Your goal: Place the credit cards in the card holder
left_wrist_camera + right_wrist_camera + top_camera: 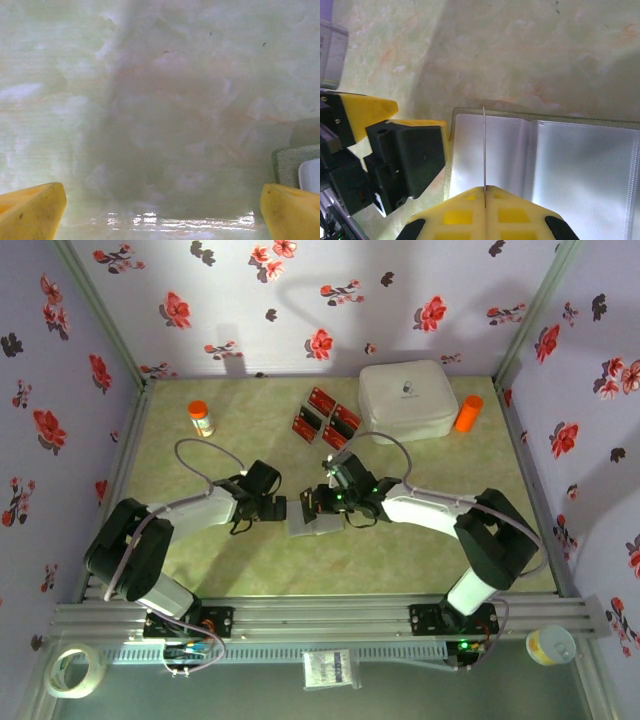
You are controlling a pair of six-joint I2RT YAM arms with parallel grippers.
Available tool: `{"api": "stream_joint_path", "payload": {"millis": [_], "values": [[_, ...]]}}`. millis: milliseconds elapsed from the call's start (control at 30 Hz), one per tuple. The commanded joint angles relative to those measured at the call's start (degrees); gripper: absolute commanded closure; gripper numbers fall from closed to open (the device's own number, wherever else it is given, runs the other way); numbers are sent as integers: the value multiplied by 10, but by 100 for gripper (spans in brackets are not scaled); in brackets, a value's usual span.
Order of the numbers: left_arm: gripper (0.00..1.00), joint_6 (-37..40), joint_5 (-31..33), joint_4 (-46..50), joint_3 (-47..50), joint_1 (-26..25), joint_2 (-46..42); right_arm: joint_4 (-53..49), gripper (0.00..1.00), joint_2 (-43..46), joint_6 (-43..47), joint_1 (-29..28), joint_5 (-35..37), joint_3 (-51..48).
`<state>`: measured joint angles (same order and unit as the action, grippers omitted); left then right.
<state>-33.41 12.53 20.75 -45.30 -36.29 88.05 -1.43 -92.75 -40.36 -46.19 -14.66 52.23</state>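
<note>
Step in hand: inserting one card. Right gripper (485, 191) is pinched tight on the held card (484, 150), seen edge-on as a thin line over the open card holder (570, 165) at table centre. The card's long axis appears to run crosswise to the fingers. Left gripper (161, 200) is spread wide and empty, just left of the holder. The other credit cards (325, 418) lie farther back. Next, probably: lay the card flatter and slide it under a pocket lip.

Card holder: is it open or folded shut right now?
Open. The card holder lies spread flat, both clear inner pockets showing either side of its fold.
</note>
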Motion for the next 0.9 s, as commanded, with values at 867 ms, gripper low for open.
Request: {"api": "stream_joint_path", "payload": {"millis": [867], "values": [[0, -73, -46, -3, 9, -32, -20, 81, 100, -56, -50, -13, 8, -31]]}}
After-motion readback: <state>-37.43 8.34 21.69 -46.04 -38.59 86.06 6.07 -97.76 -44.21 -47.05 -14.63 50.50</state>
